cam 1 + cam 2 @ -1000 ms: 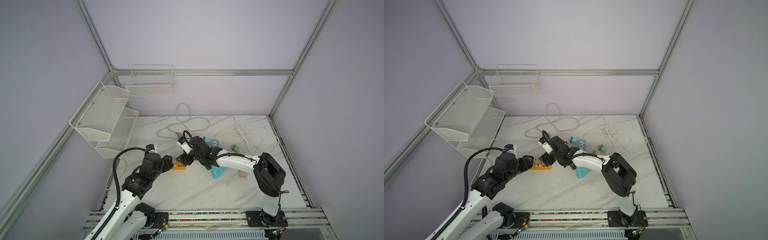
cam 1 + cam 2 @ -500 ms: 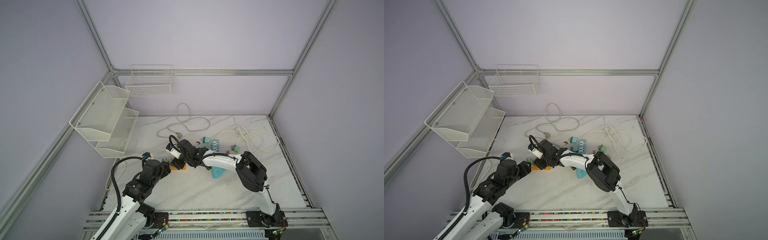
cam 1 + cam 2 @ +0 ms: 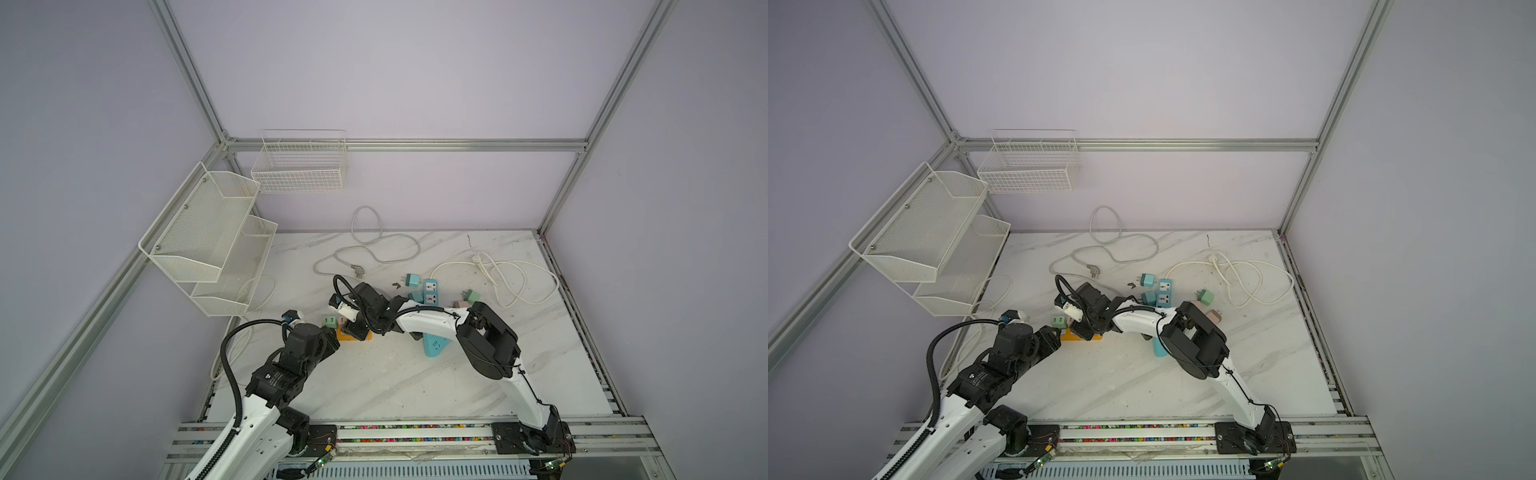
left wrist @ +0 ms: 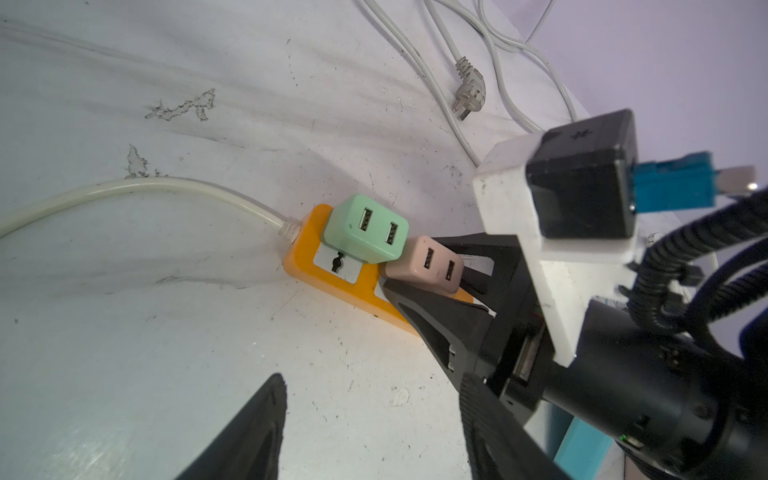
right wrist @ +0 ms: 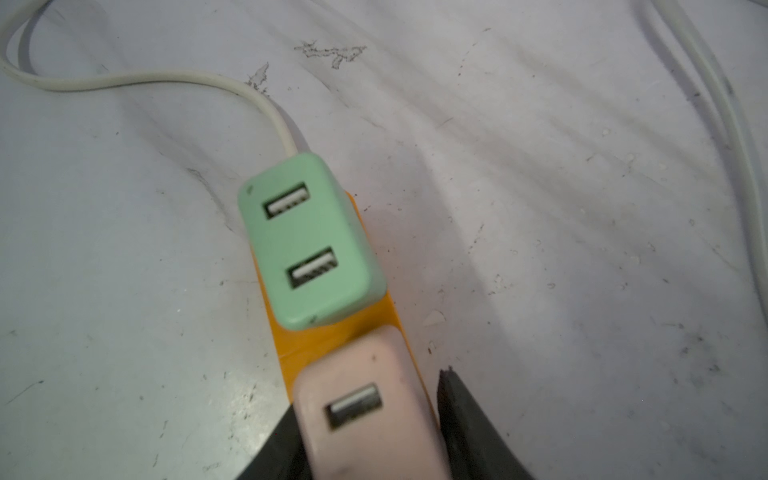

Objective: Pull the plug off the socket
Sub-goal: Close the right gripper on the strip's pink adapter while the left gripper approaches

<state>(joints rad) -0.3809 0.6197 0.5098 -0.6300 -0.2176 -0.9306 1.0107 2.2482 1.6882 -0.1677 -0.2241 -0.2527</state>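
Note:
An orange socket strip (image 3: 348, 335) (image 4: 332, 278) (image 5: 332, 336) lies on the marble table with a mint-green USB plug (image 3: 329, 320) (image 4: 365, 232) (image 5: 309, 241) and a pink USB plug (image 4: 424, 264) (image 5: 365, 407) seated in it side by side. My right gripper (image 3: 354, 328) (image 4: 415, 266) (image 5: 368, 395) comes down over the strip, its black fingers (image 5: 461, 419) pressed to both sides of the pink plug. My left gripper (image 3: 332, 340) (image 3: 1054, 336) (image 4: 372, 378) stands open just short of the strip, with bare table between its fingers.
A blue socket strip (image 3: 434, 345) and loose teal and green adapters (image 3: 412, 279) lie right of the orange strip. White cords (image 3: 511, 278) curl at the back, one ending in a grey plug (image 4: 469, 93). Wire baskets (image 3: 208, 232) hang on the left wall.
My right gripper has come down over the orange strip and narrowed its jaws onto the pink plug. My left arm has drawn back slightly.

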